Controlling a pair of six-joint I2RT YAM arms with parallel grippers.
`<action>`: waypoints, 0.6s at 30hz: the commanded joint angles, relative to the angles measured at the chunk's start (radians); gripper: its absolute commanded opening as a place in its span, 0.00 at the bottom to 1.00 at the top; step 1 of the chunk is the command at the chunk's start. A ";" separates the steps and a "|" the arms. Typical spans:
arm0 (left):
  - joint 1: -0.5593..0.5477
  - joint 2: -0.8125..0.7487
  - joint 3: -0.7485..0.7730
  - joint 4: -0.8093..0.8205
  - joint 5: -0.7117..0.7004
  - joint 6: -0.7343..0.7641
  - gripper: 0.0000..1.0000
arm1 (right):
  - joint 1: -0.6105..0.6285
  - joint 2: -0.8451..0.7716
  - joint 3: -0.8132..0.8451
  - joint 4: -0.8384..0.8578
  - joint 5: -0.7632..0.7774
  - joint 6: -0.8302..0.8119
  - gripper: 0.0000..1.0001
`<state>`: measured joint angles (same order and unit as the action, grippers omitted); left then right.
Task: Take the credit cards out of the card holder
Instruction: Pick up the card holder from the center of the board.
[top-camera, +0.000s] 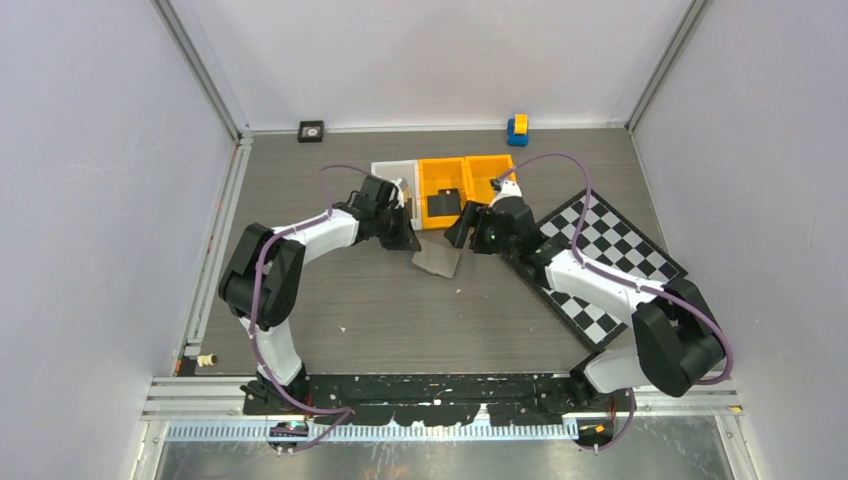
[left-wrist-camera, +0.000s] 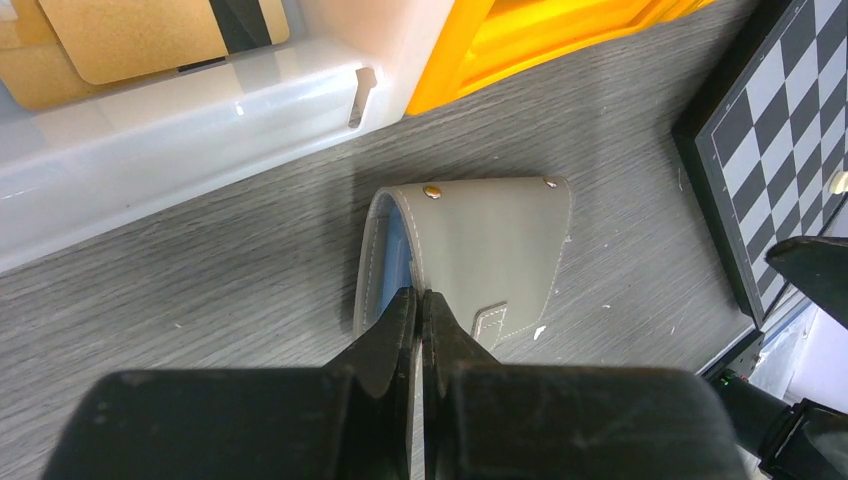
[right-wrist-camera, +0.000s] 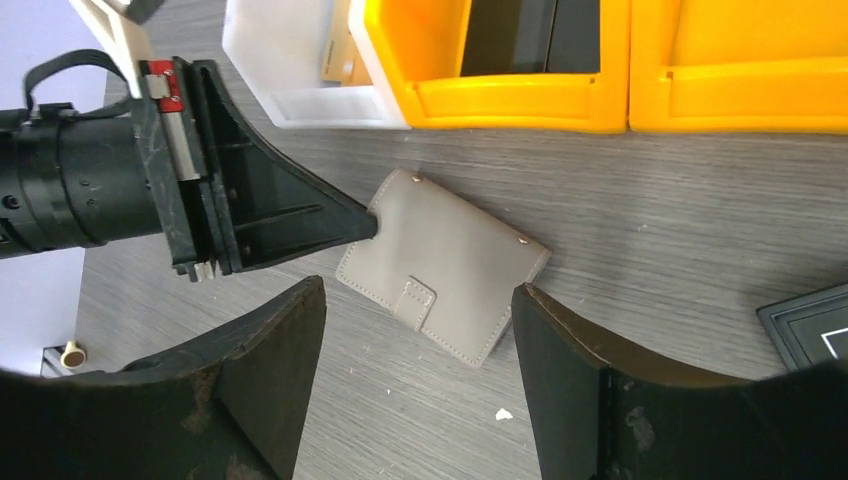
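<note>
The grey card holder (top-camera: 438, 261) lies folded on the table in front of the bins, its tab strap facing up (right-wrist-camera: 450, 260). My left gripper (left-wrist-camera: 421, 297) is shut on the edge of its top cover at the left corner, where a strip of blue lining shows (left-wrist-camera: 398, 255). My right gripper (right-wrist-camera: 418, 290) hovers open just right of the holder, its fingers (right-wrist-camera: 270, 370) straddling the near edge without touching it. Black credit cards lie in the middle orange bin, and tan ones (left-wrist-camera: 150, 35) in the white bin. Any cards inside the holder are hidden.
A white bin (top-camera: 395, 178) and two orange bins (top-camera: 487, 172) stand in a row just behind the holder. A chessboard (top-camera: 600, 260) lies to the right under the right arm. A blue and yellow block (top-camera: 517, 129) and a small black square (top-camera: 311, 131) sit by the back wall.
</note>
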<state>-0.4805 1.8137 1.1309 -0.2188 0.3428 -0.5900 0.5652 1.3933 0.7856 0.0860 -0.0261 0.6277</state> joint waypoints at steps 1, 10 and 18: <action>-0.004 -0.051 0.009 0.011 0.023 0.012 0.01 | 0.017 -0.067 -0.034 0.129 0.135 -0.030 0.78; -0.004 -0.105 -0.011 0.000 -0.031 0.015 0.01 | 0.016 -0.074 -0.069 0.135 0.023 -0.205 0.87; -0.004 -0.104 -0.002 -0.025 -0.038 0.019 0.00 | 0.113 -0.104 -0.097 0.193 0.008 -0.346 0.92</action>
<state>-0.4824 1.7500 1.1248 -0.2321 0.3099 -0.5896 0.6197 1.3315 0.6685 0.2348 -0.0181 0.3950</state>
